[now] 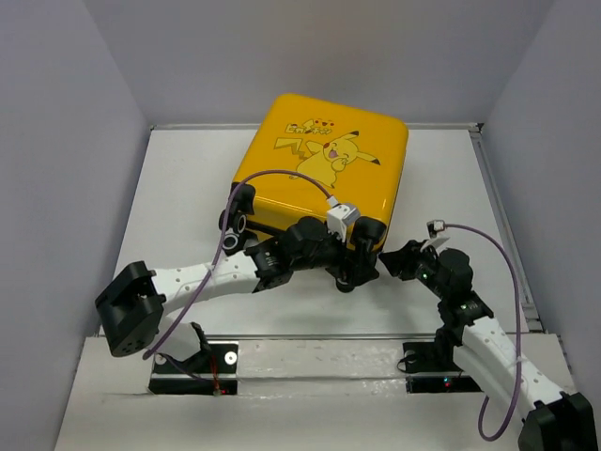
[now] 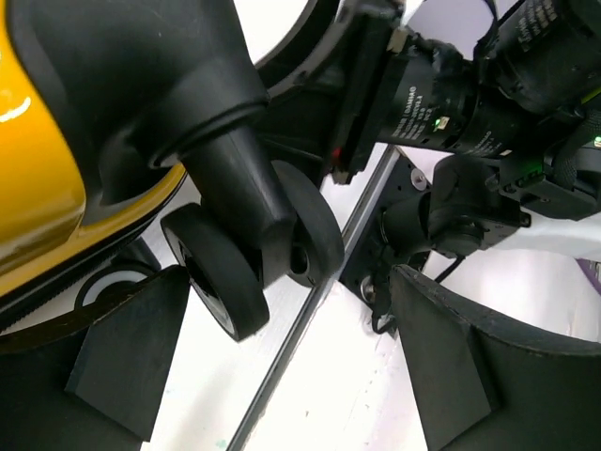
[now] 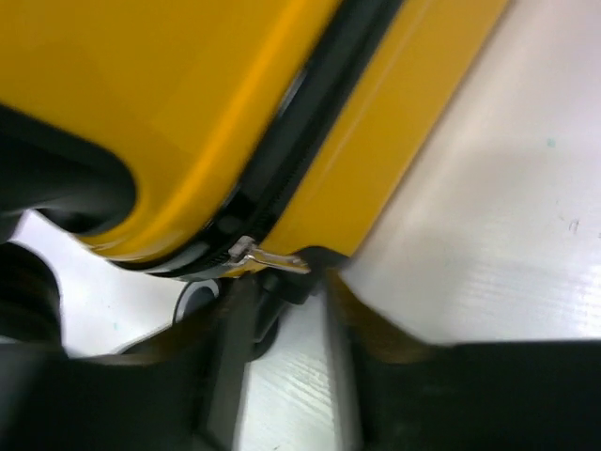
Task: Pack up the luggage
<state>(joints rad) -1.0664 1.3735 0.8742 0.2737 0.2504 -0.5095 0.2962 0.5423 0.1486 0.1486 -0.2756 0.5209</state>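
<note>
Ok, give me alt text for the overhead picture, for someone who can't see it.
A yellow suitcase with a cartoon Pikachu lies flat on a white table, lid up. From the near edge, a robot's left gripper and right gripper converge on its near right corner.

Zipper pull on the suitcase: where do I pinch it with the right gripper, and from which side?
Pinch the small metal zipper pull by its free end. It sticks out flat from the black zipper at the corner of the suitcase, so it is probably the only part thin enough to grasp. Come in from the near edge, where the right gripper sits just below it, fingers apart.
</note>
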